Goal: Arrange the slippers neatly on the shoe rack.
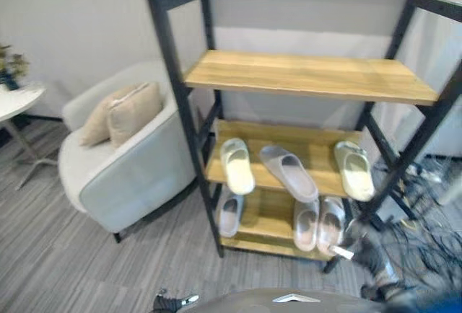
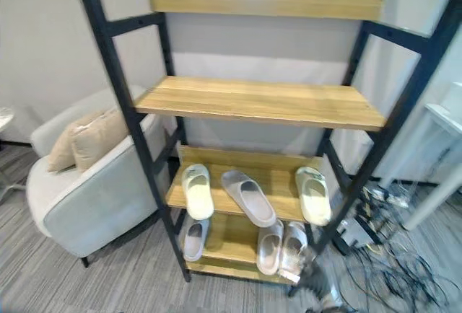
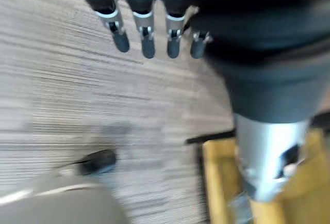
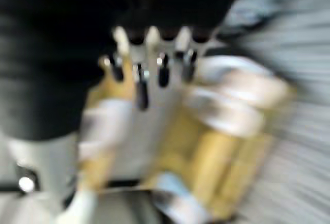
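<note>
Blurred past telling: right hand and slippers beyond. Cropped by the frame edge: rack top, side table.

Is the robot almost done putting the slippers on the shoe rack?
All six slippers already sit on the shoe rack: three on the middle shelf, three on the bottom shelf. Nothing is in hand: the left robot hand hangs relaxed, the right robot hand reaches toward the rack, and both hold nothing. Left to do: the grey slipper lies slanted, and pairs look split, so straightening probably remains.
</note>
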